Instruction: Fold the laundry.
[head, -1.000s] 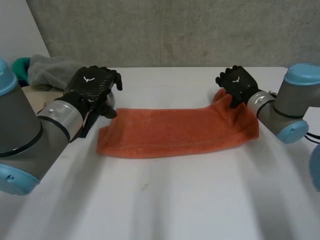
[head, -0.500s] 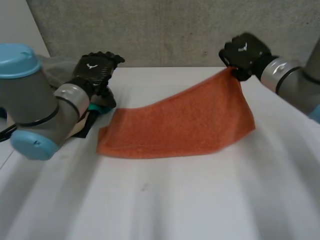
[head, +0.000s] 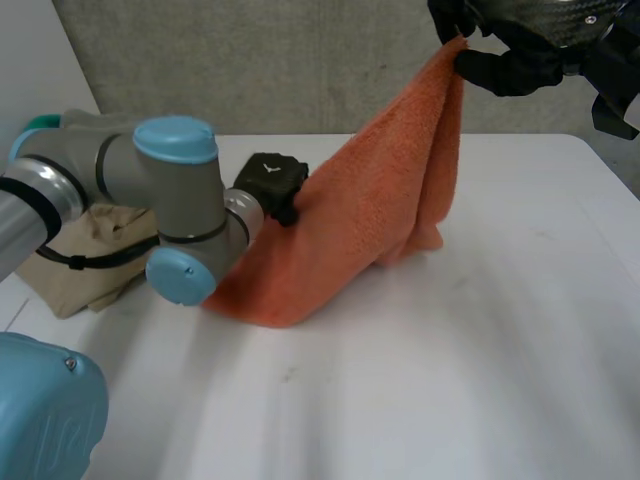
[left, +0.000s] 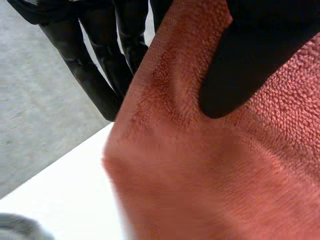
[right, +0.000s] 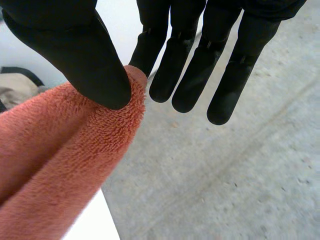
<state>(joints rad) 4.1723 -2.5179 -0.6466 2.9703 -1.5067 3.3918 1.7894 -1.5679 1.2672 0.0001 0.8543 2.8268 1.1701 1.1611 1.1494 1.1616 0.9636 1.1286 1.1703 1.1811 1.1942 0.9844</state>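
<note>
Item 1: orange towel (head: 370, 210). Centre of the head view, hanging as a steep tent. One corner is held high at the upper right of the frame. The lower fold rests on the white table (head: 450, 380), left of centre.

Item 2: right hand (head: 515, 45). Upper right of the frame, well above the table. It grasps the towel's top corner, the thumb (right: 75, 55) pinching the cloth against one finger (the other fingers hang straight beside it).

Item 3: left hand (head: 272, 180). Left of centre, at the towel's lower left edge. The left wrist view shows its thumb pressed into the pile with the fingers (left: 90, 70) behind the cloth, so the edge is pinched.

Item 4: left arm (head: 170, 200). Reaches in from the left edge of the frame.

Item 5: beige cloth (head: 90, 250). Left edge of the frame, crumpled on the table, partly behind the left arm.

Item 6: grey wall (head: 300, 60). Along the top of the frame.
</note>
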